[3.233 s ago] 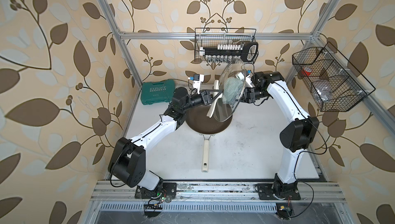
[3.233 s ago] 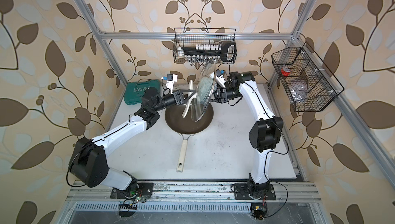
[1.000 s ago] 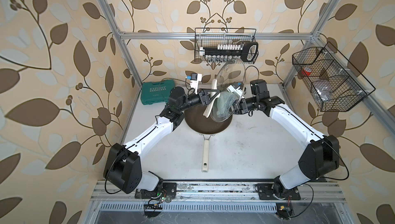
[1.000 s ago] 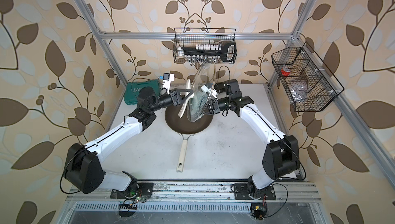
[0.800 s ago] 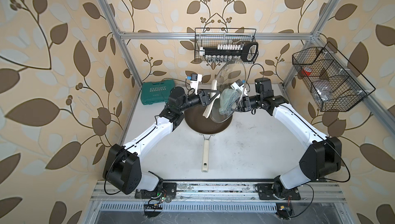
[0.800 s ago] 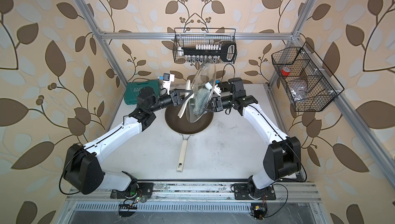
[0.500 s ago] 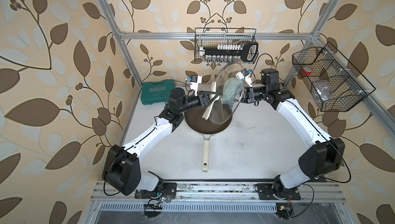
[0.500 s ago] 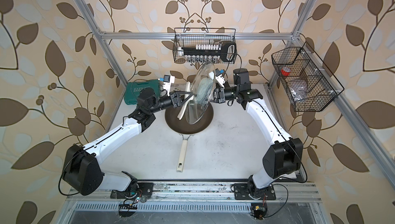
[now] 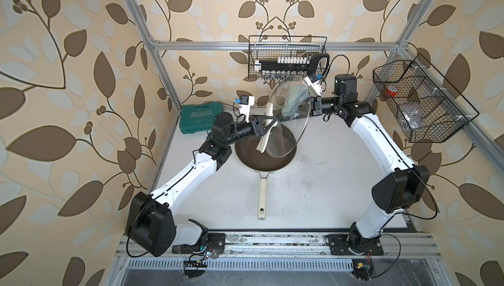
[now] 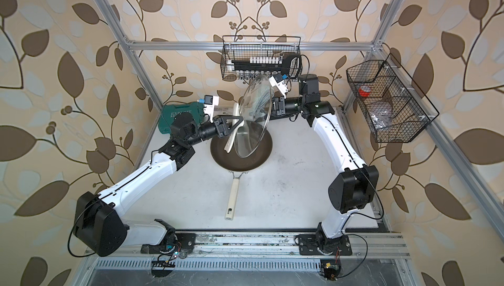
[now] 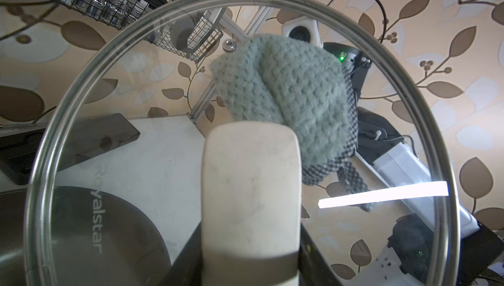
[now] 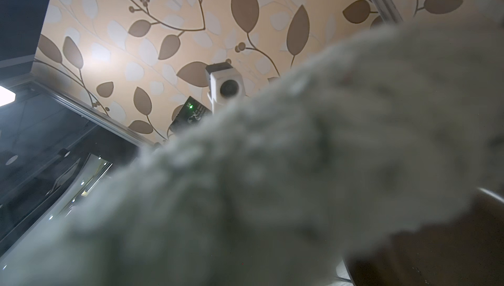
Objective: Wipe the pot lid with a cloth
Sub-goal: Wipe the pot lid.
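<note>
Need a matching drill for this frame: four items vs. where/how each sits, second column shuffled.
1 lid
2 cloth
3 pan
4 green case

A on the table, under the lid
B against the lid, in the right gripper
C far left corner of the table
D tilted on edge, handle in the left gripper

Pairs: 1-D, 2-B, 3-A, 4-C

We're looking into a robotics lab test cell dressed up as a kitchen corner. An aluminium frame (image 9: 272, 44) boxes it in, with leaf-print wallpaper (image 9: 68, 53) on the panels. The left arm (image 9: 188, 175) and right arm (image 9: 381, 145) are bolted to a metal rail (image 9: 272, 239) fronting the white table (image 9: 313, 189). A back wire basket (image 9: 286, 50) and a side wire basket (image 9: 436, 123) hang above, and a frying pan (image 9: 251, 156) and green tool case (image 9: 196, 118) sit below.
</note>
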Available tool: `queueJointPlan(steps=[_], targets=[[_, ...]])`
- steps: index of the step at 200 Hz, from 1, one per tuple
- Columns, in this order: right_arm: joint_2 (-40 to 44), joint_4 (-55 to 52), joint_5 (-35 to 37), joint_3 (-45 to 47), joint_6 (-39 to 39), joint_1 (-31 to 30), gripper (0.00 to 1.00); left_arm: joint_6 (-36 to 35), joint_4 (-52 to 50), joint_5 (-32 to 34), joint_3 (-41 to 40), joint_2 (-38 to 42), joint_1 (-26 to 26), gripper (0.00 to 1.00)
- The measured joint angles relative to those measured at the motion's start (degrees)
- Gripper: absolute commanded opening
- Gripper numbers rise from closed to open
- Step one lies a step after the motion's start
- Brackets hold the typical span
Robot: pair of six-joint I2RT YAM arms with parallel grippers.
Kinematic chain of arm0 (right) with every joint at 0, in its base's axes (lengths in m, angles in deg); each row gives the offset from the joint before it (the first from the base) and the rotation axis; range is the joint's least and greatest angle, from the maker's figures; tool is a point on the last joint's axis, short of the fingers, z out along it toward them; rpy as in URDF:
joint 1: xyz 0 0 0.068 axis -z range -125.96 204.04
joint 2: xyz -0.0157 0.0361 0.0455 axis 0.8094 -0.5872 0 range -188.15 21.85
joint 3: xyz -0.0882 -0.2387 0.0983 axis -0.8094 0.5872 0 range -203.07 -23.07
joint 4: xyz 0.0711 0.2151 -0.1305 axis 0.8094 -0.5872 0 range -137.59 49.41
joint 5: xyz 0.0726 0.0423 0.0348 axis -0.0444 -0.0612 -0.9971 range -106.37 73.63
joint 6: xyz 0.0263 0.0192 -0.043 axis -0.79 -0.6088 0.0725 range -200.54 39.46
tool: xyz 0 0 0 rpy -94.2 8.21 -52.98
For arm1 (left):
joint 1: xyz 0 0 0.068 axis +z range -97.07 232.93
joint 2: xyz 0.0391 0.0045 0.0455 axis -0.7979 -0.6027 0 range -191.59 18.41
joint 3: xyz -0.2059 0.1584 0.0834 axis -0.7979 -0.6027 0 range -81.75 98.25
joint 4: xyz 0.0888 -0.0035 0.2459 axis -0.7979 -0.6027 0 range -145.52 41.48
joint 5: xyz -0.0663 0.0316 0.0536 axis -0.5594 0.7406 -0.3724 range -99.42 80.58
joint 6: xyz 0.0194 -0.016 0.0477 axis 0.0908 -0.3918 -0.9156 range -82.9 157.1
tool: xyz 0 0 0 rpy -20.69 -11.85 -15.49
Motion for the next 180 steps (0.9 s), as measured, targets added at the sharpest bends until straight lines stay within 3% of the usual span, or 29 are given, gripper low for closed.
queueJointPlan(steps=[73, 180], targets=[[-1.2, -6.3, 3.4, -0.4, 4.0, 8.0, 0.00, -10.6, -21.1, 5.7, 0.7, 3.1, -0.1, 0.00], [-5.0, -41.2, 15.7, -20.8, 27.1, 9.9, 0.00, -23.5, -43.0, 13.4, 5.7, 2.6, -0.1, 0.00]])
